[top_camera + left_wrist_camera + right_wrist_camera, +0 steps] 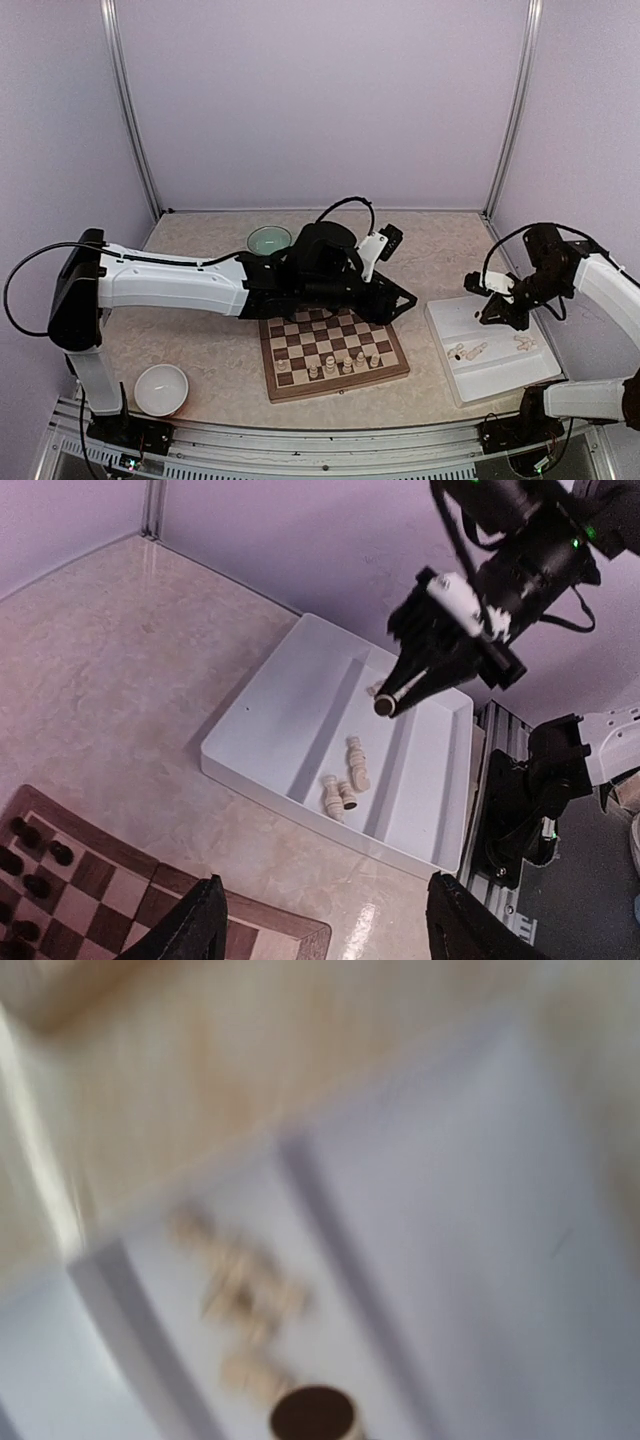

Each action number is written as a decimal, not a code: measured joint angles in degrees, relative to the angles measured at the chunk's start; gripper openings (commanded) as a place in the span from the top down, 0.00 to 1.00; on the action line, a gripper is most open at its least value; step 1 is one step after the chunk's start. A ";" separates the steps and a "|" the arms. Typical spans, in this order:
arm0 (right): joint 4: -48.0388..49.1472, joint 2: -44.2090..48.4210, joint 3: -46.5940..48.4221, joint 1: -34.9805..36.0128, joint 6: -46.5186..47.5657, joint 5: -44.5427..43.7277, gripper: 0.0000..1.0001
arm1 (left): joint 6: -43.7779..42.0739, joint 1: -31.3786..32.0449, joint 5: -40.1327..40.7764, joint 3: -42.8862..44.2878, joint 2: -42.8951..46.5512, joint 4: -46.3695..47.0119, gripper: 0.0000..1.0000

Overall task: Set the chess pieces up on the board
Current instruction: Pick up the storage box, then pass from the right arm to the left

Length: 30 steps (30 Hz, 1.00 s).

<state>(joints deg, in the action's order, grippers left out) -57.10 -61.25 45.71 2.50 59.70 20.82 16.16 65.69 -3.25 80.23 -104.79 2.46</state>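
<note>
Right gripper (402,685): squeezed tight on one held chess piece (384,706), up in the air over the white tray (260,750)
Which way it points: the long way of the held chess piece runs along the fingers. Its dark round bottom points away from the wrist, down and to the left, so it is tipped and not standing up
Why held so: I think the bottom end sticks out so it can be set flat on a square
Left gripper (335,925): fingers wide apart with nothing in them. It hangs over the far right corner of the board (338,389), maybe waiting for its turn
Other chess pieces (356,765): a few lie on their sides in a groove of the white tray, on the right, well apart from the board
On the board: a row of cream pieces (330,365) stands close to the near edge, and dark pieces (25,832) stand at the far side
How far along: partly done, I think, with more to carry over
</note>
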 measured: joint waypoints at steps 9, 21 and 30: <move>-0.13 0.13 11.06 8.44 -5.95 15.19 0.95 | 15.54 -2.84 -9.97 0.68 -7.28 10.29 0.40; 2.54 -6.23 15.43 21.44 -13.35 14.53 0.95 | 23.23 -3.50 -17.42 5.40 -10.64 14.67 0.49; 4.44 -8.22 16.65 24.30 -15.91 11.58 0.95 | 24.52 -3.34 -20.59 7.19 -13.27 14.53 0.66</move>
<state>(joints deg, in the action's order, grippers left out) -52.66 -69.47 62.37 26.81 43.79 32.40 40.69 62.35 -23.83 87.42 -118.06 16.99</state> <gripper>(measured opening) 0.080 0.397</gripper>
